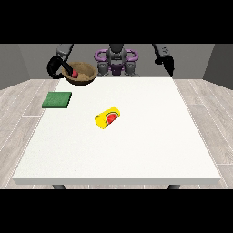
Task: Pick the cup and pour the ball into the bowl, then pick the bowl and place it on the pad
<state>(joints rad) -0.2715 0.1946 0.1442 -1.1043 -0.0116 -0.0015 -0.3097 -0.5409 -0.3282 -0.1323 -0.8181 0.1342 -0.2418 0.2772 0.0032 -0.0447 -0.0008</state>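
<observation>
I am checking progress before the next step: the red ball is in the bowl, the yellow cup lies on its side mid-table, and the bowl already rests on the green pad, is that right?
Not quite. In the front view the bowl is not on the green pad; it is up by the hand at the view's left, apart from the pad. The red ball is in it, and the yellow cup lies mid-table.

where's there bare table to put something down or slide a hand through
Free patches: the whole near half of the table, below the tipped yellow cup; the wide right side, from the cup to the right edge; a strip between the cup and the green pad. Crowded: the far left corner, where the hand at the view's left meets the brown bowl holding the red ball.
</observation>
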